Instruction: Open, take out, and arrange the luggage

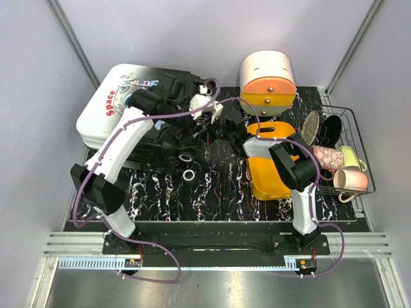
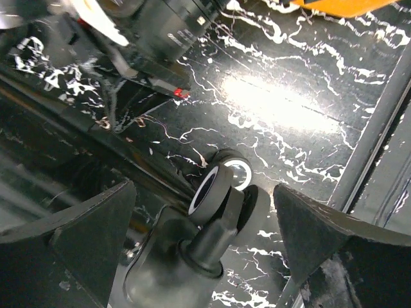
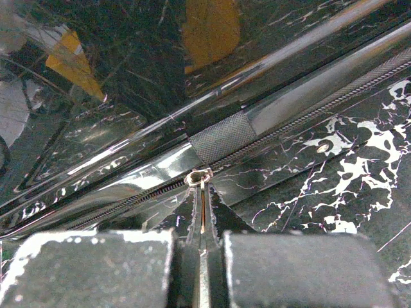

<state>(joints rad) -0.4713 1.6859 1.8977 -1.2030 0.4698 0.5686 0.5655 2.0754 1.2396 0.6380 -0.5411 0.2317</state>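
so the right pincer is pinched shut on the zipper pull, which sits just ahead of its tips on the luggage edge. The left pincer is wide open, with a luggage wheel between its fingers, touching neither.

The luggage shell is glossy hard plastic; its zip pull is bright metal; the wheel looks smooth plastic; the table is glossy, marbled black.

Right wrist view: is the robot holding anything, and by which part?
Yes: the right gripper pinches the luggage by its zipper pull.
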